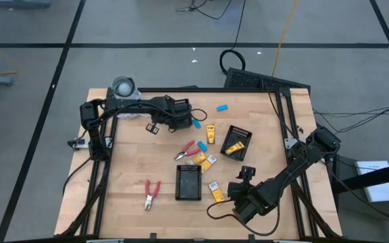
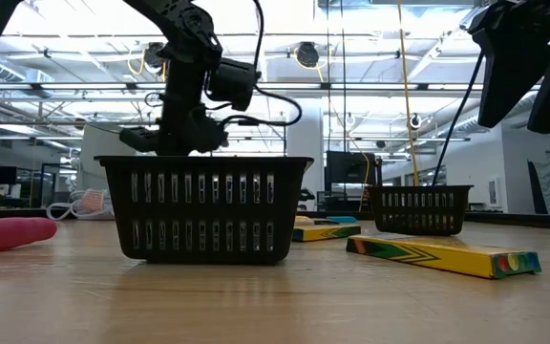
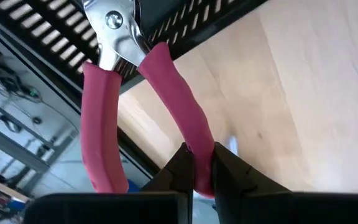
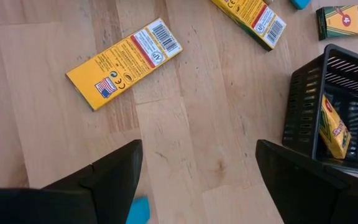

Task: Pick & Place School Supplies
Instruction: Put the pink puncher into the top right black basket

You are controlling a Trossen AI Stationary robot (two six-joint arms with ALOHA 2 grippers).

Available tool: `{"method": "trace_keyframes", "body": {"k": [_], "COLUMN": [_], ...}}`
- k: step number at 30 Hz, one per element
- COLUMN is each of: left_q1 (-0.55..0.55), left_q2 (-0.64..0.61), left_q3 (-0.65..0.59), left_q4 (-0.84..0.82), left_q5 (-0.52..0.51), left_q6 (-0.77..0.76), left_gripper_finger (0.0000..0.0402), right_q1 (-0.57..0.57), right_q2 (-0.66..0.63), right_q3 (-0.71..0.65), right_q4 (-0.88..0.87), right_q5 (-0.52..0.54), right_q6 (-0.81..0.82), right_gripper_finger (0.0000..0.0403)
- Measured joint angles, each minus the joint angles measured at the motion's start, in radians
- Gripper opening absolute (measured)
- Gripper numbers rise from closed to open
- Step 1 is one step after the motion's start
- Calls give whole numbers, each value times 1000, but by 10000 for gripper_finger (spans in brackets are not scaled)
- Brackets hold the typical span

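My left gripper is over the table's far middle, shut on red-handled pliers. In the high view the gripper hides these pliers. My right gripper hovers open over bare wood near the table's near right. A yellow box lies flat ahead of it. A light-blue piece lies beside one of its fingers. Two more pliers, further yellow boxes and blue pieces lie flat on the table. My left gripper pinches one red handle of the pliers near its free end between its two fingers. The other handle stands free beside it. The metal head points away from the fingers. The pliers are held off the wood.
One black slotted tray stands at the near middle. Another to its far right holds a yellow box. A grey-white round cup sits at the far left corner. Black frame rails run along the table's sides.
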Motion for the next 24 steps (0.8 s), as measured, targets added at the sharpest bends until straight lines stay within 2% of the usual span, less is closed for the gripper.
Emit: {"method": "trace_keyframes", "body": {"k": [8,16,20,24], "left_q1": [-28,-86,-120,-125], "left_q2": [0,-1,-1,-1], "left_q3": [16,141,181,183], "left_q4": [-146,-313,-350,-351], "left_q5": [51,142,228,224], "left_q6": [-76,-155,-164,-161], "left_gripper_finger": [30,30,30,30], "right_q1": [0,0,7,15], "right_q2": [0,0,0,0], "right_q3": [0,0,0,0], "right_q4": [-8,-15,-24,-23], "right_q5": [-3,-29,-34,-54], "right_q6": [-4,-4,2,4], "right_gripper_finger": [306,306,301,286]}}
